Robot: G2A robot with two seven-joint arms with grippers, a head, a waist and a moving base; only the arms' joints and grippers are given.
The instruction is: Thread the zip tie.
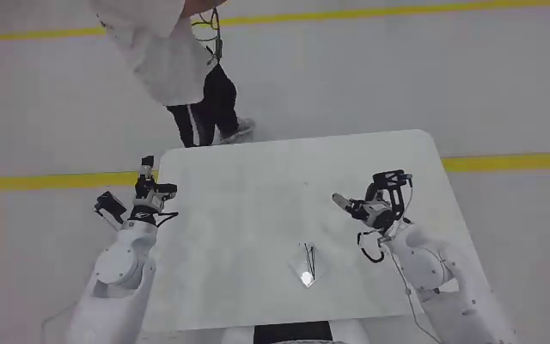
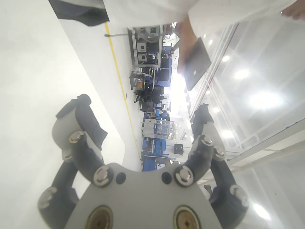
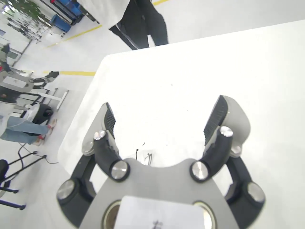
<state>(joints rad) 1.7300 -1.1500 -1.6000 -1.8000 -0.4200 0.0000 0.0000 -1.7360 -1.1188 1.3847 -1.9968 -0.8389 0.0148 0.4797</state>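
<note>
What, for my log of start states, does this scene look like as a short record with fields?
table: white
zip tie: lies flat near the table's robot-side edge, between the arms, untouched
left gripper: open, empty, at the table's left edge
right gripper: open, empty, above the table's right part
task state: threading not begun

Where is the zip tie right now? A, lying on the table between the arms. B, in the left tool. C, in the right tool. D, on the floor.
A: the zip tie lies on the table, while the left tool and right tool are open and empty.
</note>
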